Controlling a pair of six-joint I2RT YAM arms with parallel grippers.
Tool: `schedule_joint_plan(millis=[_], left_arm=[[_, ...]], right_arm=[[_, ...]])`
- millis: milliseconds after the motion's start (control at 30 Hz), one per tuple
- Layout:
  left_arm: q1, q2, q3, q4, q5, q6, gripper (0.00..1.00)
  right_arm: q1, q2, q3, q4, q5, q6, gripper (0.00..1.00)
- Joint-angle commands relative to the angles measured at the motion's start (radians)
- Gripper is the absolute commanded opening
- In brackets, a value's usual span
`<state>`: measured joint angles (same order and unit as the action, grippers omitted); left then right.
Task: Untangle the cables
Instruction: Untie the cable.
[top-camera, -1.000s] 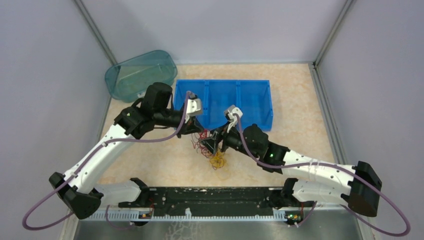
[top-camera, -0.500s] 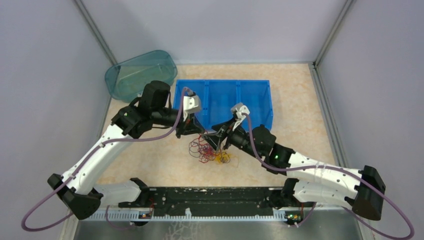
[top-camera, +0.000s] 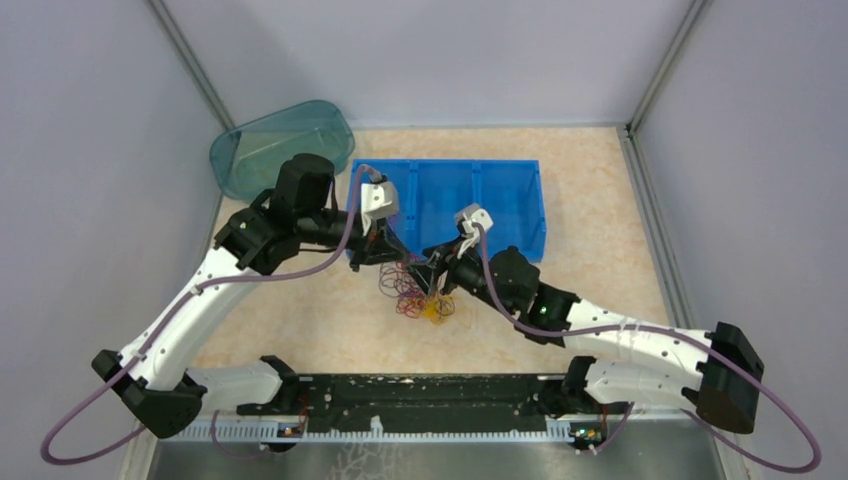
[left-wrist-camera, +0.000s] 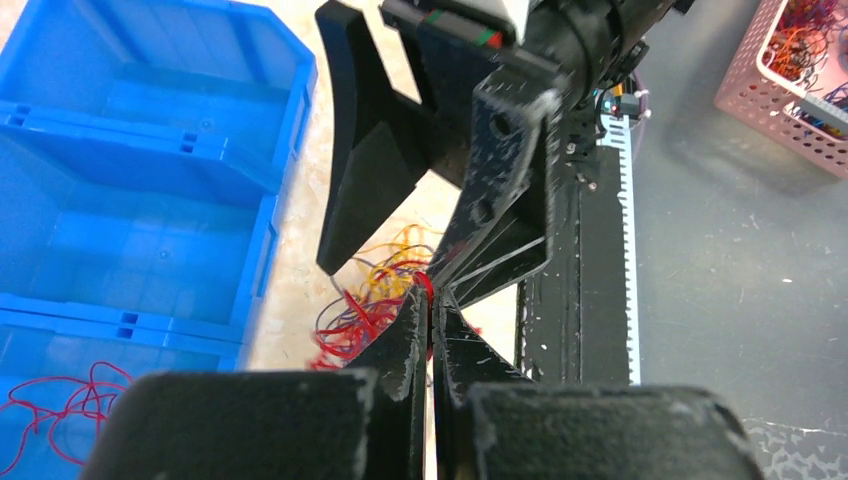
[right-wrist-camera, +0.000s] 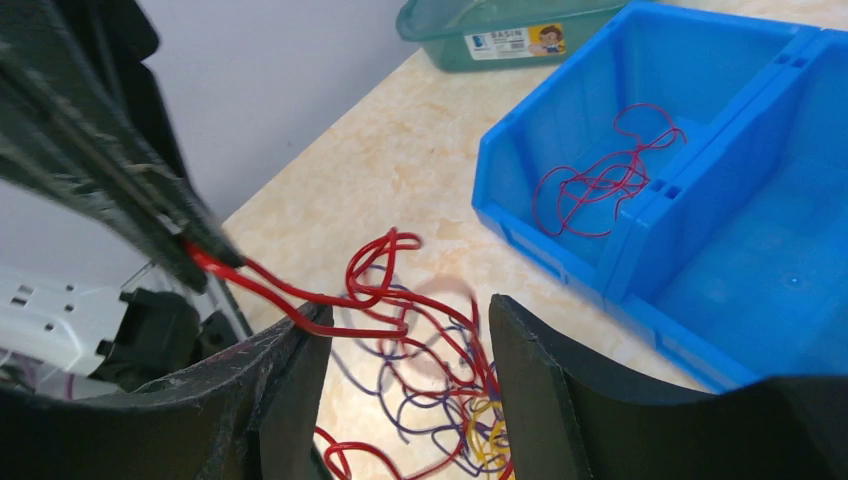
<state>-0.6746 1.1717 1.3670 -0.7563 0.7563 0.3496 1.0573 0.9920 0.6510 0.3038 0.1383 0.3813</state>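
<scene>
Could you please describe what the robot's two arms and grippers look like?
The left arm and right arm have white links, black joints and looping mauve cables. The left gripper and right gripper are black, each with two flat tapering fingers.

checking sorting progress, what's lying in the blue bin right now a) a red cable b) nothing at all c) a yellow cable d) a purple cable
A: a thin, curly red cable lies on the floor of the blue bin's end compartment, the one nearest the teal basin.
</scene>
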Motion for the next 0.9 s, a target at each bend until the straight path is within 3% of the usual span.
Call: schedule_joint_plan(millis=[0, 167, 400, 867], left_arm=[[-0.006, 0.013, 0.053, 0.000, 0.064, -0.067, 0.00], [-0.006, 0.040, 0.096, 0.002, 0.112, -0.124, 0.00], [-0.006, 0.069, 0.185, -0.015, 0.168, -0.152, 0.00], [-0.006, 0.107, 0.518, -0.014, 0.124, -0.102, 0.00]], right_arm=[[-0.008, 0.033, 0.061, 0.117, 0.097, -0.027, 0.59], [-0.003, 0.093, 0.070, 0.242, 0.154, -0.017, 0.59], [0.001, 0.158, 0.068, 0.255, 0.180, 0.002, 0.59], [0.001, 0.100, -0.146, 0.304, 0.210, 0.120, 0.57]])
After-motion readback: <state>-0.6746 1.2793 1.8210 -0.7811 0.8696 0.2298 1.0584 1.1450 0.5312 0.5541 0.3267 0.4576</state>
